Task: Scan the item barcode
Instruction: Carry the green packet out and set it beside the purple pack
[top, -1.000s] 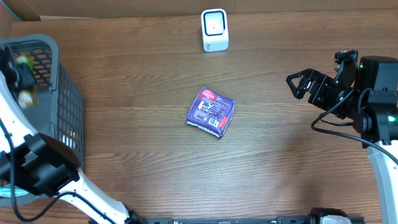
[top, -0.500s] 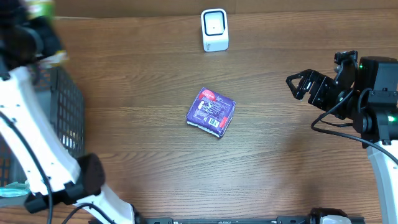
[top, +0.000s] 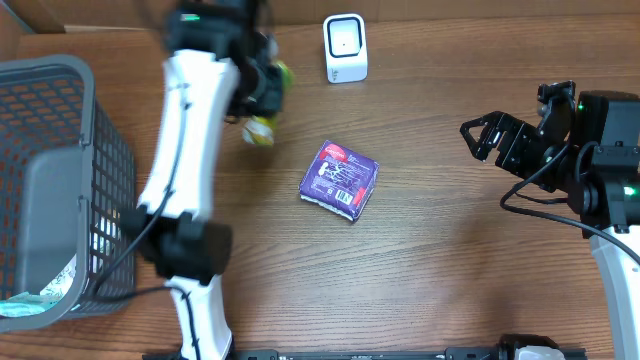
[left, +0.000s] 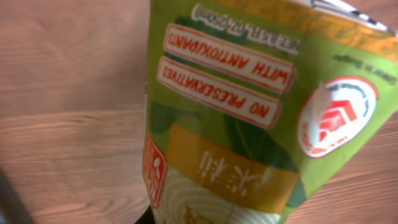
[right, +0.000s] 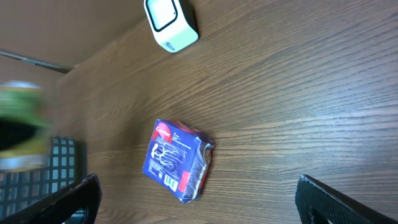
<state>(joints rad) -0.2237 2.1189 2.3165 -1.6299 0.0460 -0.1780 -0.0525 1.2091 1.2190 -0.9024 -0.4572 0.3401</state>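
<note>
Up from the basket (top: 60, 150) 1 second ago, my left gripper (top: 262, 103) now hangs by the desk's far edge, clamping the green drink pack (left: 249, 124) near the scanner (top: 345, 48). Probably light, squashy: hold its top. My right gripper (top: 487, 135) gapes.

Left arm (top: 185, 140) stretches far across, its pincer (top: 262, 88) clamped on a green packet (left: 236, 124); right pincer (top: 480, 135) hangs spread wide.

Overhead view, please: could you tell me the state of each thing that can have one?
Green drink carton, gripped.
Left gripper, shut on the carton.
Right gripper, open, empty.
Purple flat packet, lying flat, untouched.
White scanner box, standing upright.
Grey mesh basket, upright, something inside.
</note>
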